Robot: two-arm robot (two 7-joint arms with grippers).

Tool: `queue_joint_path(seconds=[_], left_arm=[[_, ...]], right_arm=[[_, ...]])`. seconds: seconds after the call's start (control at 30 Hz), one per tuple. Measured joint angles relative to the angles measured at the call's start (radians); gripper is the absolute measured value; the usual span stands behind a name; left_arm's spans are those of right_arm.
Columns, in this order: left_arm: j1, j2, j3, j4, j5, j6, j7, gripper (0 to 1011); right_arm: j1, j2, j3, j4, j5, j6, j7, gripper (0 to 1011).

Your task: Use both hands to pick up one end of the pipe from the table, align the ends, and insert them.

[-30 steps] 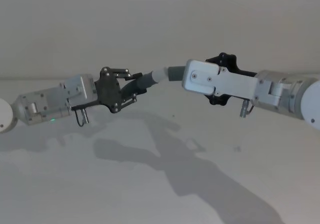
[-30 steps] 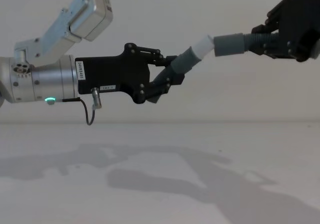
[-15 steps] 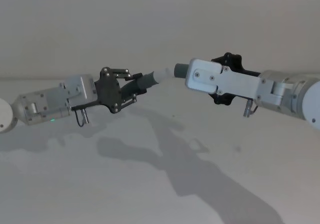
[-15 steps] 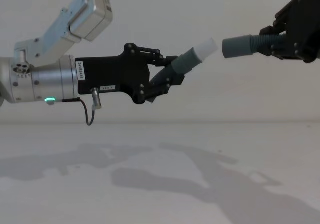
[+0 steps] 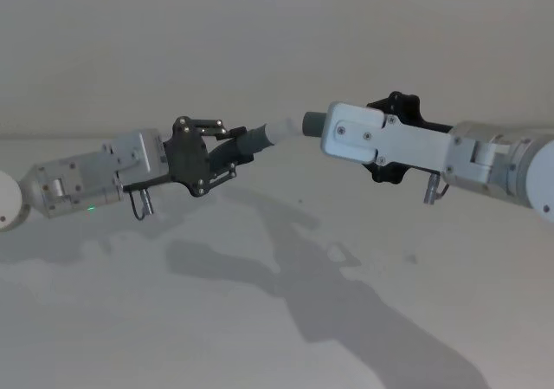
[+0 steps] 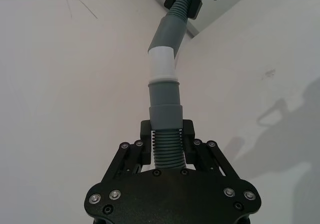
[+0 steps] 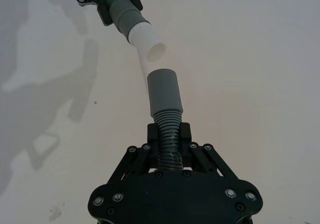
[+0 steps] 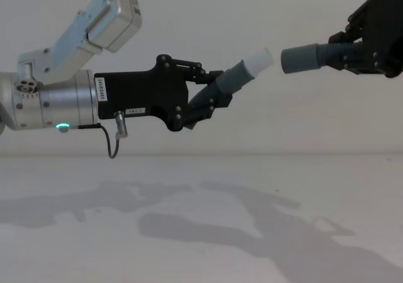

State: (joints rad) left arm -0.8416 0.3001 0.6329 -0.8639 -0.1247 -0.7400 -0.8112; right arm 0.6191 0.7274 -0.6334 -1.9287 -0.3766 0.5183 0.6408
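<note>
White matte table (image 8: 201, 245): lies at 6 o'clock beneath both arms; neither pipe piece touches it.
Left gripper (image 8: 211, 97): reaches in from 9 o'clock in the chest view. Its fingers are closed tight on the ribbed stretch of the plug piece (image 8: 232, 80), which is held in the air.
Right gripper (image 8: 345, 48): reaches in from 3 o'clock, a little higher. Its fingers are clamped on the ribbed stretch of the socket piece (image 8: 308, 57), also held in the air.
White tip (image 8: 259, 61): points toward about 2 o'clock in the chest view.
Socket mouth (image 8: 286, 60): faces 9 o'clock and sits just beside the tip, at the tip's 3 o'clock. There is a clear gap between them.
Step in hand: aligning, as I judge it; insertion has not begun.
Doing it well: the tip climbs while the socket runs nearly level, so the two axes do not match. The right wrist view also shows the tip off the socket's line. Tilt one wrist until both pieces lie on one line, then close the gap slowly and straight along it.
Risk: the ribbed stretches probably flex. A skewed push could catch the tip on the rim and bend a piece rather than seat it.
Count: two grippers, two pipe pieces, one white tip, one socket mouth, one table.
</note>
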Motion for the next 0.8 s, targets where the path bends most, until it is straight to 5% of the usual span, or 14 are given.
queue_joint_path(seconds=[0.8], left_arm=[[0.000, 0.000, 0.000, 0.000, 0.000, 0.000, 0.000, 327]], right_arm=[[0.010, -0.002, -0.002, -0.032, -0.029, 0.016, 0.047, 223]])
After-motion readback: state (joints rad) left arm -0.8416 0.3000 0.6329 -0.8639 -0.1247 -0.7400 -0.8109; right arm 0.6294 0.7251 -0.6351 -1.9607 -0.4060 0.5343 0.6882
